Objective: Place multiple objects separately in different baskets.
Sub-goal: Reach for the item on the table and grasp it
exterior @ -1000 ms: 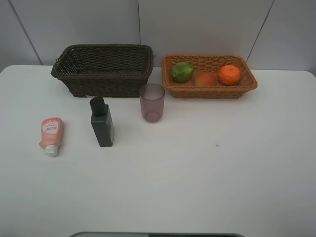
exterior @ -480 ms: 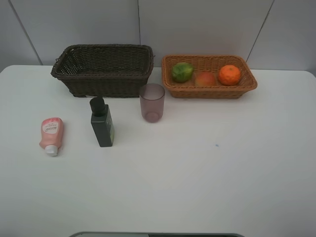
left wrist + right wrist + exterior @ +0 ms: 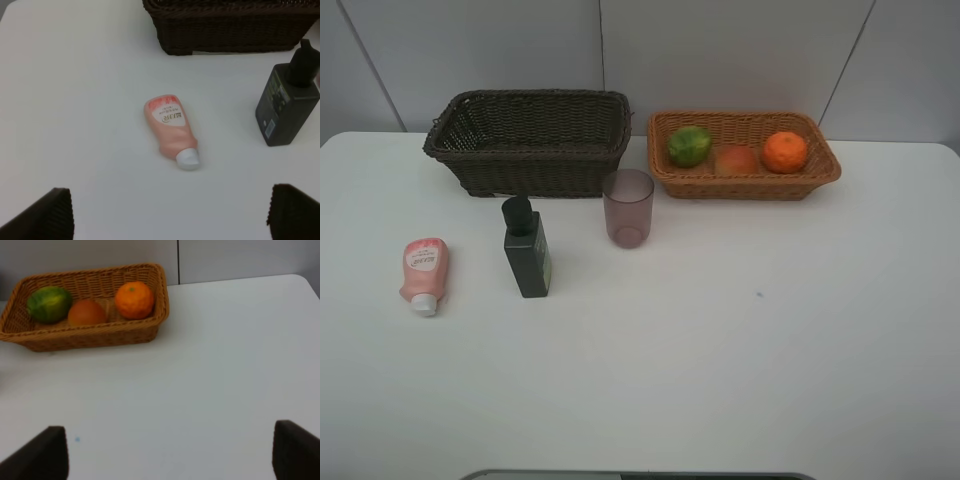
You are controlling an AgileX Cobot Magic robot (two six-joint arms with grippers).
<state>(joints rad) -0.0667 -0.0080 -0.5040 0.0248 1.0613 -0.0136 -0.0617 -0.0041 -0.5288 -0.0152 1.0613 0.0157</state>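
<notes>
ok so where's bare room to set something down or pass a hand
Widest bare table: right of the purple cup, in front of the orange-tan basket, plus the near strip this side of the pink tube and dark green pump bottle. The dark brown basket looks empty. Crowded: the cup by the gap between baskets, and inside the orange-tan basket.

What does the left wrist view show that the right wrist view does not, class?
Left wrist only: the pink tube lying flat, the dark green pump bottle, the dark brown basket. Right wrist only: the orange-tan basket holding the green fruit, peach and orange. Both: the white table and an open, empty claw, the left claw and right claw respectively.
</notes>
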